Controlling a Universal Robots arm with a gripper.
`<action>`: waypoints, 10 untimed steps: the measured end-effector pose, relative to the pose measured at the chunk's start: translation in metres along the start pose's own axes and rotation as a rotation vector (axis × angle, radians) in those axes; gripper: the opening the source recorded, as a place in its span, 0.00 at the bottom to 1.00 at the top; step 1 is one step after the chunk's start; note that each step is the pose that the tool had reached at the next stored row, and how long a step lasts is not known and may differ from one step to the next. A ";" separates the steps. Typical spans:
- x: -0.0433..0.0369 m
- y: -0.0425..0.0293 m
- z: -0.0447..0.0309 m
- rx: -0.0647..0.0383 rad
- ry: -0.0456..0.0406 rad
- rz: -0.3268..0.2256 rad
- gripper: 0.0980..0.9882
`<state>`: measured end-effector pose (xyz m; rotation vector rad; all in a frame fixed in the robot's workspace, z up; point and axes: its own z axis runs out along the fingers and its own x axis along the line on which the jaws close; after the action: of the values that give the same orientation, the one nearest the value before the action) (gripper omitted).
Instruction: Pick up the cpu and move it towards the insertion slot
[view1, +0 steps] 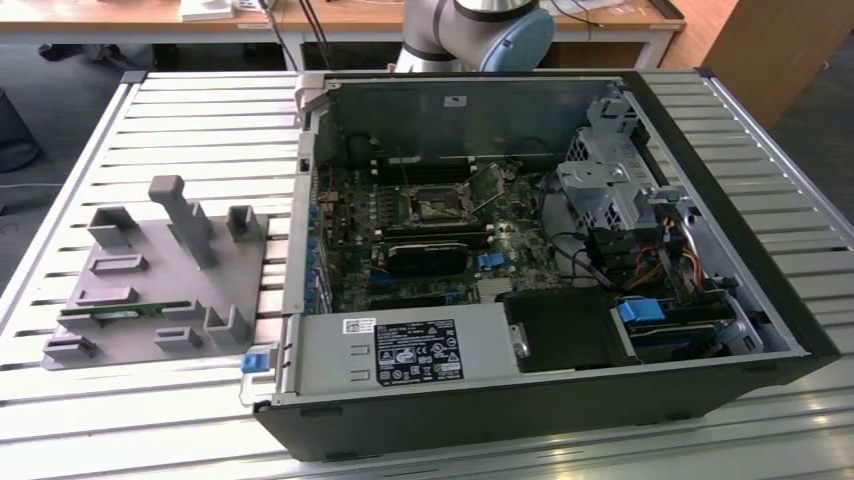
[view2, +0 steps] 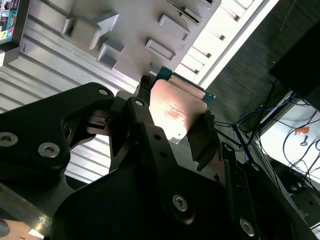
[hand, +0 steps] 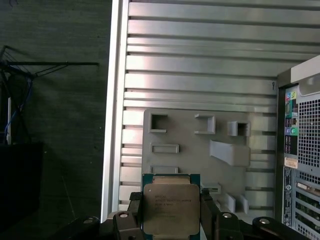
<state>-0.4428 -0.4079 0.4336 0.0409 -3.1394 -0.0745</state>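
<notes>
The cpu (hand: 171, 207) is a flat square chip with a shiny metal top and a green edge, and my gripper (hand: 171, 211) is shut on it with one black finger on each side. In the second wrist view the cpu (view2: 172, 107) sits between the same fingers (view2: 204, 137) of the gripper (view2: 176, 112), held in the air above the grey tray (view2: 135, 25). The insertion slot (view1: 434, 207) is a small dark square socket with a metal frame on the motherboard inside the open computer case (view1: 747, 300). The arm's base (view1: 481, 25) stands behind the case.
The grey tray (view1: 127, 290) with raised posts and recesses lies on the slatted metal table (view1: 160, 400) at the exterior view's left, with a green memory stick (view1: 127, 315) in it. In the first wrist view the tray (hand: 185, 135) lies below the chip, beside the case's rear panel (hand: 302, 150).
</notes>
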 end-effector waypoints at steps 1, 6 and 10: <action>0.0000 0.0001 -0.0010 0.000 0.0000 0.000 0.50; 0.0000 0.0003 -0.0062 0.000 0.0000 0.000 0.50; 0.0000 0.0005 -0.0110 0.000 0.0001 0.000 0.50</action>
<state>-0.4428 -0.4079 0.4446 0.0409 -3.1394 -0.0744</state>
